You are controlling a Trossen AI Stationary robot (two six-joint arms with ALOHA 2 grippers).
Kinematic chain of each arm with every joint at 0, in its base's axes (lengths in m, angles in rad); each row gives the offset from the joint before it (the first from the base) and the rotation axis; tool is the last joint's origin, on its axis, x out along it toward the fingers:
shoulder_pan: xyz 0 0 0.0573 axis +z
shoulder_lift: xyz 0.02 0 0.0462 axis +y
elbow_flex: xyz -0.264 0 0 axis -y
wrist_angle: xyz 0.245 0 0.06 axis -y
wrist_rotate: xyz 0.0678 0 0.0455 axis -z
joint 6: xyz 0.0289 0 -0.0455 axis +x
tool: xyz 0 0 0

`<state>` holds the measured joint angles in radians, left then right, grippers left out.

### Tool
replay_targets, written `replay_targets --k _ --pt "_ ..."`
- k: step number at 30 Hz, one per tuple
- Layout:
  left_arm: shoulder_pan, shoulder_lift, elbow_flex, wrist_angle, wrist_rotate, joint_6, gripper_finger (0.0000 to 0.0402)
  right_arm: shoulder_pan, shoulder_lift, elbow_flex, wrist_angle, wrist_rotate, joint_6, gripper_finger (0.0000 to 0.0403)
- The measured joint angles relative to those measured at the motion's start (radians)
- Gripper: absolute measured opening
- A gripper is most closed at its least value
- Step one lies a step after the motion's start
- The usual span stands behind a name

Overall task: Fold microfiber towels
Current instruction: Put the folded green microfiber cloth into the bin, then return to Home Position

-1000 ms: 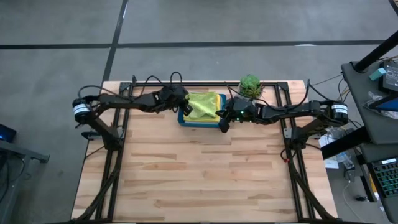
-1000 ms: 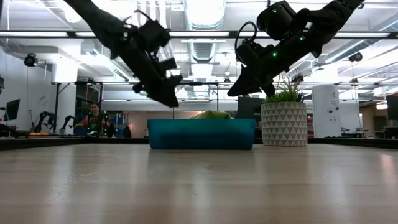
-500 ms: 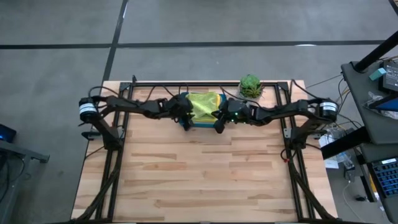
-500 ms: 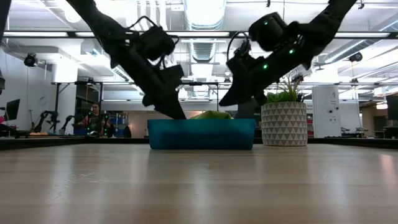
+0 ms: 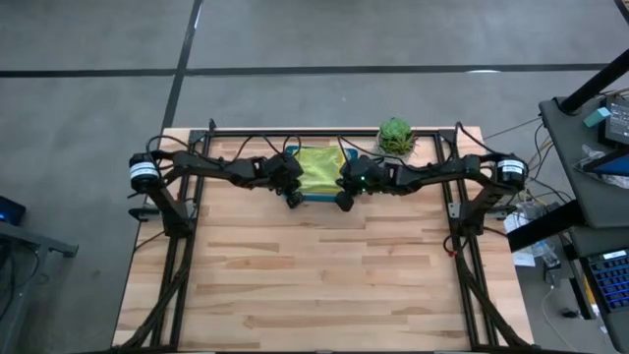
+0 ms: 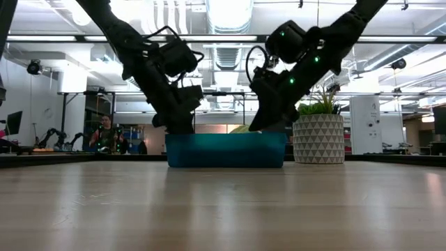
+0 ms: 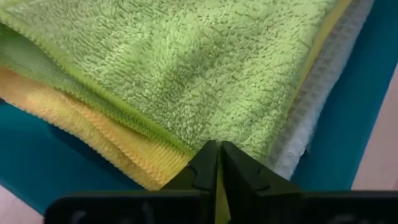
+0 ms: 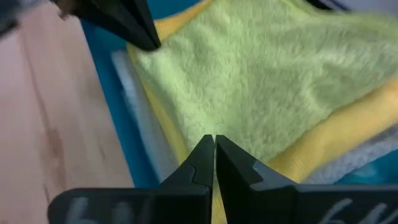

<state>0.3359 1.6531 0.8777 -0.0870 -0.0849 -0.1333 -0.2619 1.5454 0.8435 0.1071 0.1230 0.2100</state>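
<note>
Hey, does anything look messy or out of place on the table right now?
Nothing stands out. The towels sit stacked in the teal tray, green one on top, edges a little uneven. Both tools, left and right, are shut at the stack's near corners. The plant stands upright.

No legible text, label, brand, number or sign appeared in any view; neither the table, the tray, the towels, the arms nor the room behind carried any marking that could be read.

Two dark jointed arms, looping black cables, white shoulder collars, green indicator lights, tapered black fingers
</note>
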Motion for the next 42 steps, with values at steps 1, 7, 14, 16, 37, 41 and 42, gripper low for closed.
replay_targets --k 1,7,14,16,37,41,42 --pt "0.0 0.0 0.004 -0.008 0.0 0.0 0.0004 0.0 -0.006 0.008 -0.009 0.0 -0.005 0.0009" --pt "0.0 -0.019 0.023 -0.012 0.005 0.02 0.0002 0.0 -0.037 0.061 -0.11 0.004 -0.03 0.0009" --pt "-0.003 -0.062 0.044 -0.05 0.015 0.071 0.0001 0.003 -0.046 0.068 -0.092 0.01 -0.066 0.0009" --pt "-0.032 -0.123 0.044 -0.108 0.025 0.101 0.0001 0.032 -0.087 0.025 -0.06 0.014 -0.084 0.0009" --pt "-0.416 -1.117 -0.565 0.379 0.055 0.436 0.0 0.218 -0.901 -0.672 0.61 -0.075 -0.627 0.0008" --pt "-0.416 -1.231 -0.641 0.383 0.055 0.454 0.0 0.218 -1.054 -0.745 0.65 -0.074 -0.593 0.0008" --pt "-0.416 -1.257 -0.662 0.393 0.055 0.454 0.0 0.219 -1.099 -0.767 0.658 -0.075 -0.59 0.0008"
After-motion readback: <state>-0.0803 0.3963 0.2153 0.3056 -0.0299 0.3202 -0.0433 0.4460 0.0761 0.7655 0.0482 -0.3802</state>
